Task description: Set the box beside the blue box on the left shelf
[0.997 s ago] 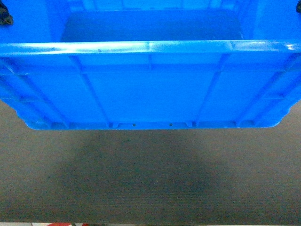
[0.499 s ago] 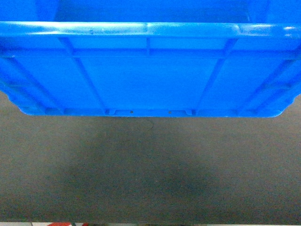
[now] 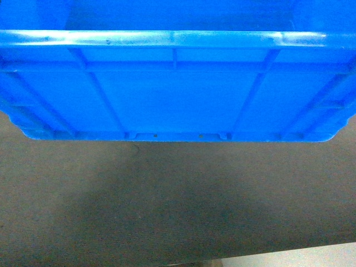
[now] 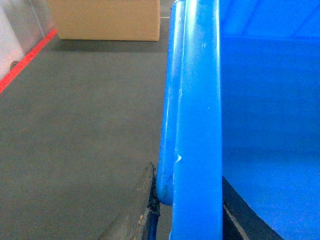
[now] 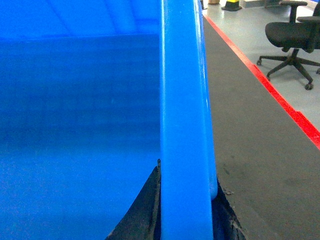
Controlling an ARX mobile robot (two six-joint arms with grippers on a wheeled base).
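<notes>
The box [image 3: 178,94], a bright blue ribbed crate, fills the top half of the head view and hangs above the grey floor. In the left wrist view my left gripper [image 4: 192,212] is shut on the box's left rim [image 4: 197,125], with one dark finger [image 4: 145,205] outside the wall and the other inside. The right wrist view shows my right gripper [image 5: 185,212] shut on the right rim [image 5: 182,100] in the same way, a finger on each side. The left shelf and the other blue box are out of view.
Grey carpet [image 3: 178,206] lies below the crate, with a pale floor strip [image 3: 300,257] at the bottom right. A cardboard box [image 4: 105,20] and a red floor line [image 4: 25,60] lie to the left. To the right are an office chair [image 5: 292,37] and another red line [image 5: 270,87].
The crate sits about as high in the head view as a moment ago. The red object at the bottom left has gone and a pale floor strip has come in at the bottom right.
</notes>
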